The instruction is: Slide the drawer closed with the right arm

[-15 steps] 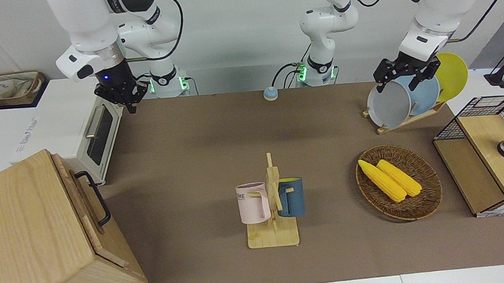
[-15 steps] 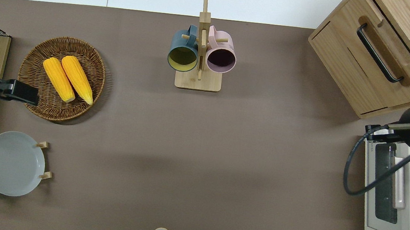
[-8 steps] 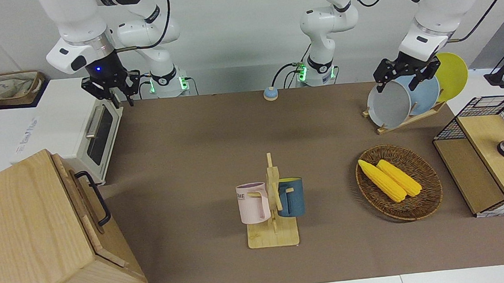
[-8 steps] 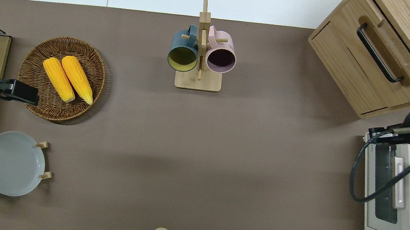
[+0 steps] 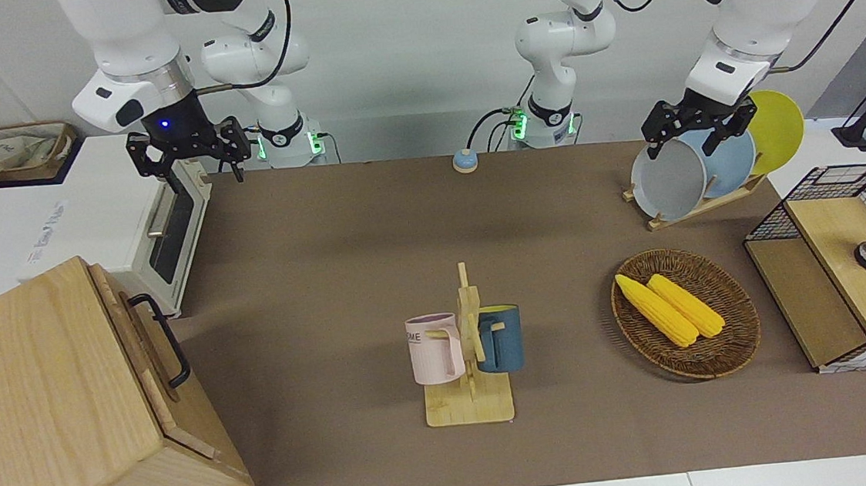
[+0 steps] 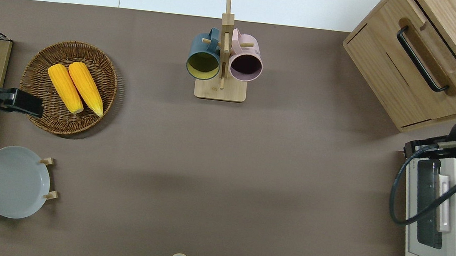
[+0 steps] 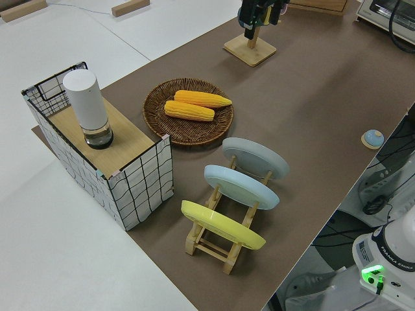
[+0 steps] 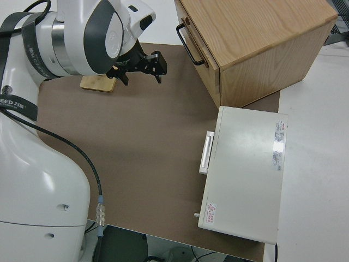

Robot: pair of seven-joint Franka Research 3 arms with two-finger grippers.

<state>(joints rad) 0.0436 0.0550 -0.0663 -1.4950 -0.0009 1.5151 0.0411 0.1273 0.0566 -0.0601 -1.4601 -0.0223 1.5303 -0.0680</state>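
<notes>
The right hand (image 5: 186,156), fingers spread apart and holding nothing, is hanging over the white toaster oven (image 6: 433,214) at the right arm's end of the tabletop (image 6: 225,157). The drawer (image 6: 415,68) is lying farther from the robots than the oven, in the wooden cabinet (image 5: 52,412); its front panel with the black handle (image 6: 421,58) is running diagonally and appears nearly flush. The left arm is parked, its hand's (image 5: 691,130) fingers standing apart.
</notes>
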